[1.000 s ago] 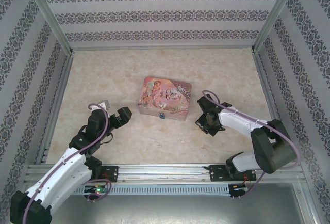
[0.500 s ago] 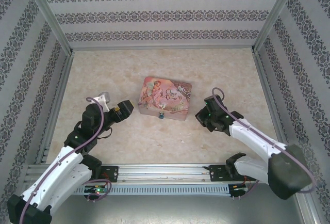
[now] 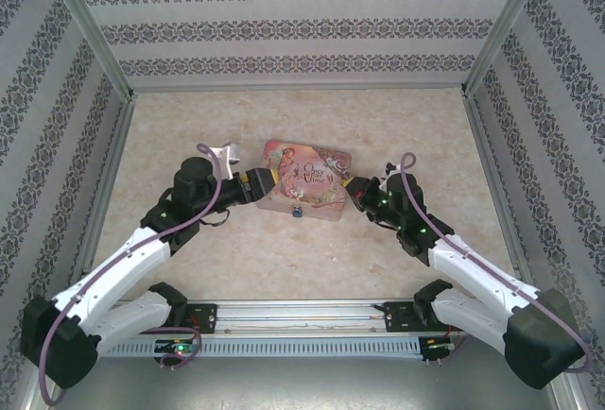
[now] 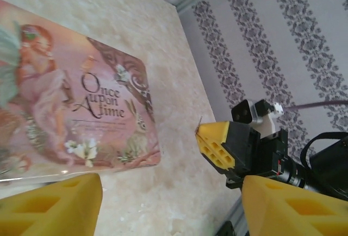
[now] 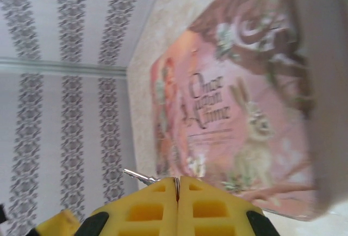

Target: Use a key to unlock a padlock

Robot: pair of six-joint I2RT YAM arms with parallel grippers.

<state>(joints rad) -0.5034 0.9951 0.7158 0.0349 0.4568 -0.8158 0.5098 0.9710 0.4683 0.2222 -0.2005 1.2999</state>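
The tiny blue padlock hangs at the front edge of the pink illustrated tin. My left gripper is at the tin's left end. In the left wrist view it is open, its yellow fingers spread wide over bare table just off the tin. My right gripper sits at the tin's right end. The right wrist view shows it shut on a small silver key, whose blade sticks out to the left. The right gripper's finger faces the left wrist camera.
The tin lies mid-table on a beige marbled surface. Patterned walls with metal posts close in the left, right and back sides. A metal rail with both arm bases runs along the near edge.
Both arms have reached forward and inward until each gripper is at one end of the tin. The left gripper's fingers have come somewhat closer together. The right gripper stays shut.
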